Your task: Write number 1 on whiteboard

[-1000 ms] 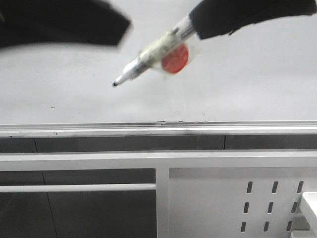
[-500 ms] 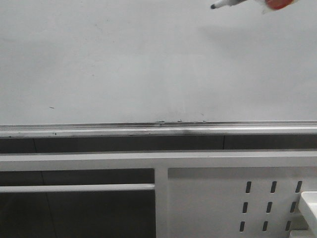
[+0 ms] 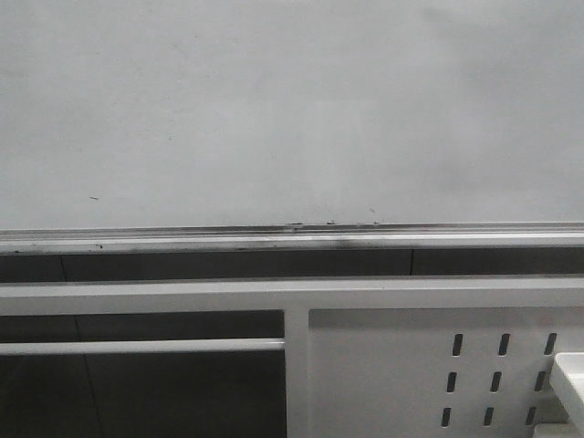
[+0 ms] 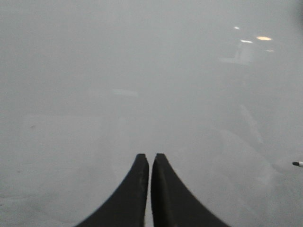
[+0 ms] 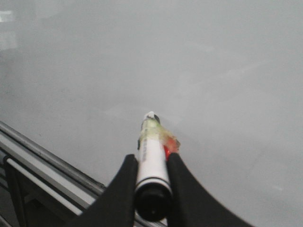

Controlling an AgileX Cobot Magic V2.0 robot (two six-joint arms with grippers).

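Two grippers, ours, both facing whiteboard (image 3: 274, 109). Left gripper (image 4: 150, 158): fingers pressed together, nothing between, tips pointed at bare board surface. Right gripper (image 5: 150, 163): fingers clamped on marker pen (image 5: 151, 156), white barrel with red blob near tip, nib aimed at board above metal rail (image 3: 274, 239). From left wrist view, small marker tip visible at frame edge. We see no stroke of number 1 on whiteboard in any view. Below rail: white slotted panel (image 3: 438, 365).
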